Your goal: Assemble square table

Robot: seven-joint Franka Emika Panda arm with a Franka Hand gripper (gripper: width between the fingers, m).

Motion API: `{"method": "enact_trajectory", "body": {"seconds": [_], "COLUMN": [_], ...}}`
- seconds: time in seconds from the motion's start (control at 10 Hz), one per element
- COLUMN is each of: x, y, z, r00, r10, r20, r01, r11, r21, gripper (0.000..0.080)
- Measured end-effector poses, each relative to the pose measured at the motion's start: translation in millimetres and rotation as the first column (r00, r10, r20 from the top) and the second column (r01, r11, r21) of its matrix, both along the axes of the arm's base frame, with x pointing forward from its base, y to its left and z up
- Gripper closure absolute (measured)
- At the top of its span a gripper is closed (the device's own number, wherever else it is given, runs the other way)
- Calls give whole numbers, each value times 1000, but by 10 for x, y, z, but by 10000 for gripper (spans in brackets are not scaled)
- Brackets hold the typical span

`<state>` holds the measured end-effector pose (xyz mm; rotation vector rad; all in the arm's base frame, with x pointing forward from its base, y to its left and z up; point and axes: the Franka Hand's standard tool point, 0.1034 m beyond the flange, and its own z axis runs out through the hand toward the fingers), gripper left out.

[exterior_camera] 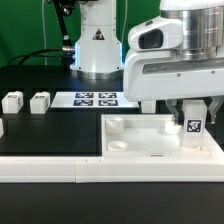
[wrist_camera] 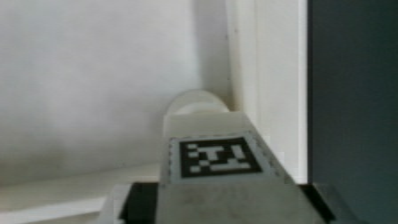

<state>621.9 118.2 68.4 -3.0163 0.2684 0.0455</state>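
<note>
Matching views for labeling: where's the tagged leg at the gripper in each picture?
Exterior view: leg at the exterior view's right, between the gripper fingers, at the slab's right part.
Wrist view: leg mid-picture, tag toward the camera, slab beside it.
Shared landmark: the white slab.

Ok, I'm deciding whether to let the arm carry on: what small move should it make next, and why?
Probably close firmly on the leg before anything else. The gripper straddles it at the square table's corner at the exterior view's right, but I cannot tell whether its grip is tight yet; turning or lifting now might slip.
</note>
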Motion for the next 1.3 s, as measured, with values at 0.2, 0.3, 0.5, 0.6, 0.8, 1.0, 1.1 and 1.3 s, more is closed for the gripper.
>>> {"method": "enact_trajectory", "body": {"seconds": [0.2,0.3,0.5,0.6,0.8,1.0,1.1,1.3], "x": [2,36,49,42,27,23,24,20], "y": [-4,-7,-13,-13,8,39,47,68], "z": [-11,-22,-28,-34,-46,-45,-44,-44], "r00": [987,962,851,745,541,448,400,323], "r10": [-157,-273,-524,-665,-831,-881,-903,-932], "r20": [-16,-8,-27,-59,-132,-150,-156,-166], "r01": [157,273,524,665,838,890,913,942], "r11": [988,962,851,746,546,455,408,333], "r21": [-4,-2,-8,-7,-1,-14,-22,-36], "gripper": [506,506,506,506,506,506,506,506]}}
